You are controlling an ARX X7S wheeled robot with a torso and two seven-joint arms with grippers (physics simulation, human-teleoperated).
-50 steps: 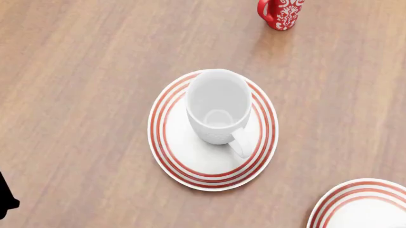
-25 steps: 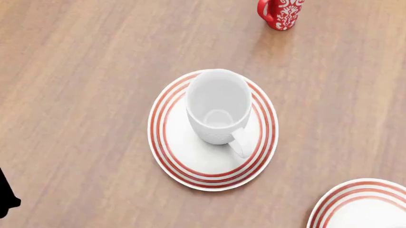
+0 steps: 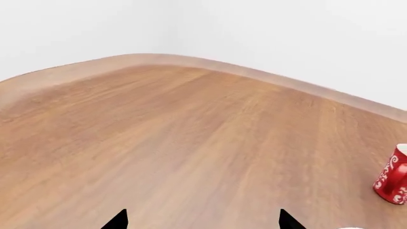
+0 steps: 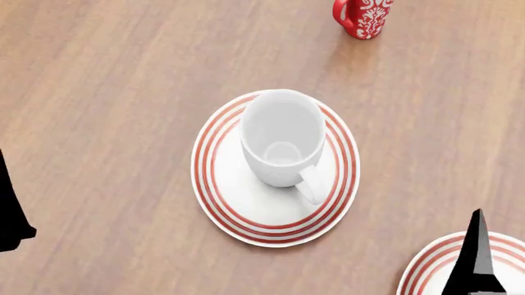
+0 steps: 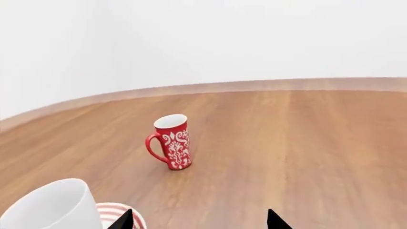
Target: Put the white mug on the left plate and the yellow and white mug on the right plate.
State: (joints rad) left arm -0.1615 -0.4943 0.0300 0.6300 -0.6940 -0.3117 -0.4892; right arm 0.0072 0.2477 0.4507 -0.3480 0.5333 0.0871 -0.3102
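Observation:
The white mug [image 4: 281,138] stands upright on the left plate [image 4: 221,203] in the middle of the head view, handle toward me. It also shows in the right wrist view [image 5: 54,206], on that plate's red-ringed rim [image 5: 108,212]. The right plate [image 4: 434,261] shows only partly at the head view's bottom right corner. The yellow and white mug is out of view. My left gripper [image 4: 12,215] is at the left edge, open and empty [image 3: 203,222]. My right gripper [image 4: 476,258] is over the right plate, open and empty [image 5: 199,222].
A red mug with a white ornament pattern [image 4: 363,17] stands upright at the far side of the wooden table; it shows in the right wrist view [image 5: 170,141] and the left wrist view [image 3: 394,176]. The table's far edge [image 3: 190,61] meets a white wall.
My left gripper has moved further into the head view at the left edge. My right gripper has come into view at the bottom right, over the right plate. The mugs and plates have not moved.

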